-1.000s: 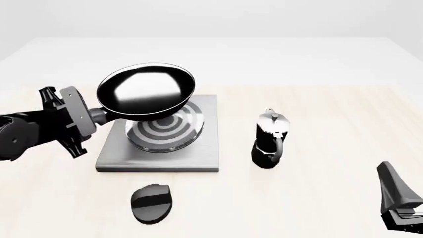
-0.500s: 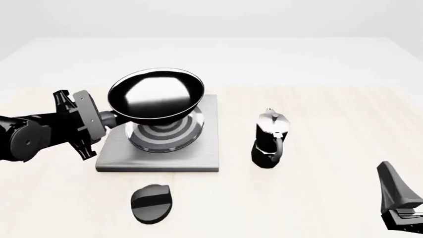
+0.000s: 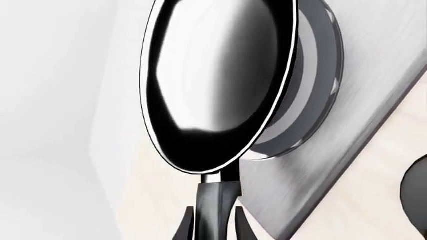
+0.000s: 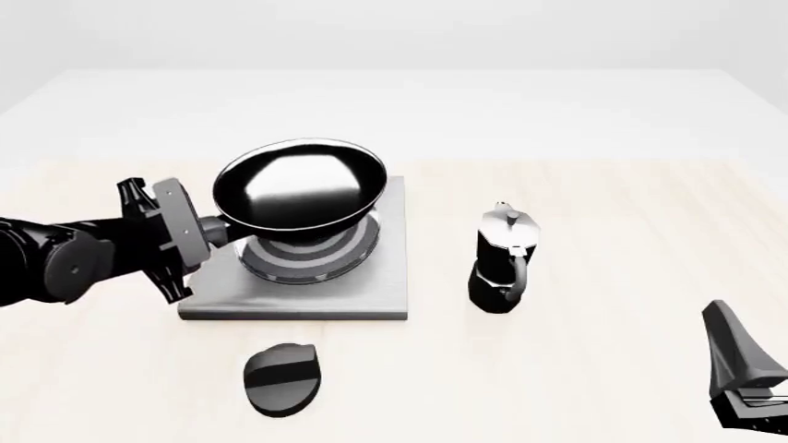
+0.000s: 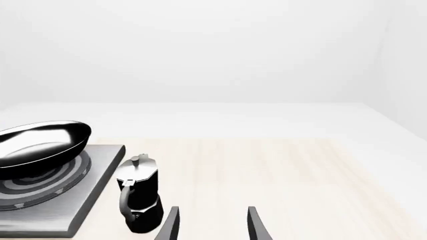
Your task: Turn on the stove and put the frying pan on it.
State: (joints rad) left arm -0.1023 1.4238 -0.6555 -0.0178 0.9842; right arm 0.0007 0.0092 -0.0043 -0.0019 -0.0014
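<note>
The glossy black frying pan (image 4: 302, 185) with a thin silver rim hangs tilted just over the stove's burner rings (image 4: 323, 257). My left gripper (image 4: 212, 231) is shut on the pan's black handle (image 3: 217, 197), at the left side of the grey stove slab (image 4: 369, 291). In the left wrist view the pan (image 3: 213, 80) covers most of the burner (image 3: 313, 100). The black oval knob (image 4: 283, 377) lies on the table in front of the slab. My right gripper (image 4: 739, 374) is open and empty at the near right; its fingers (image 5: 257, 225) show in the right wrist view.
A black-and-silver moka pot (image 4: 505, 258) stands upright just right of the stove slab, between it and my right arm; it also shows in the right wrist view (image 5: 140, 192). The light wooden table (image 4: 615, 185) stretches beyond it.
My left arm has moved right and down with the pan, bringing it from over the slab's back left corner to over the burner rings. The right arm has not moved.
</note>
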